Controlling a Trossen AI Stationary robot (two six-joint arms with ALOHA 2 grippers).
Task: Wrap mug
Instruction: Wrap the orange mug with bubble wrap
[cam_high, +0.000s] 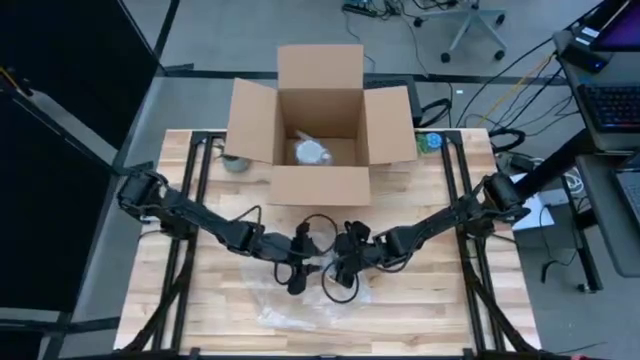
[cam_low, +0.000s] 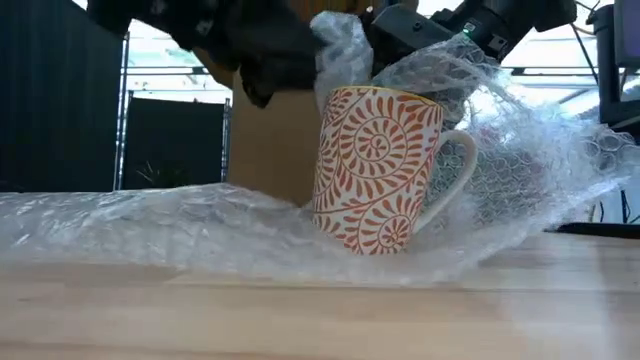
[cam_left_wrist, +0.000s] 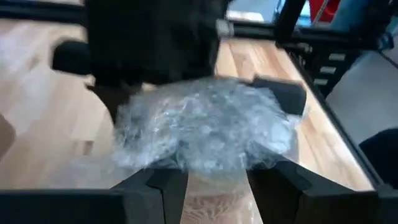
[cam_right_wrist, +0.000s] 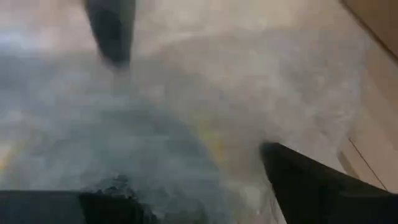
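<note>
A white mug (cam_low: 380, 165) with an orange swirl pattern stands upright on a sheet of clear bubble wrap (cam_low: 150, 225) at the table's middle. The sheet's right part (cam_low: 540, 160) is lifted up and over the mug's handle side. My left gripper (cam_left_wrist: 214, 171) is at the mug's top from the left, shut on a bunch of wrap (cam_low: 342, 40). My right gripper (cam_right_wrist: 186, 186) is above the mug on the right, its fingers apart with wrap across them. In the high view both grippers (cam_high: 300, 268) (cam_high: 342, 270) hide the mug. My left gripper holds a crumpled bunch of the wrap (cam_left_wrist: 205, 134) at its fingertips, coming roughly level from the table's left, above the mug's rim. The mug's patterned wall (cam_left_wrist: 211, 205) shows below, between the fingers. My right gripper has the lifted wrap (cam_right_wrist: 205, 112) lying over and between its spread fingers (cam_right_wrist: 311, 183). Whether it pinches the wrap I cannot tell. The wrap rises from the table up to it (cam_low: 470, 45).
An open cardboard box (cam_high: 320, 120) stands at the far middle with a wrapped item (cam_high: 312, 152) inside. A small grey object (cam_high: 237, 162) lies left of the box and a green one (cam_high: 432, 143) right of it. More wrap (cam_high: 290, 310) spreads toward the near edge.
</note>
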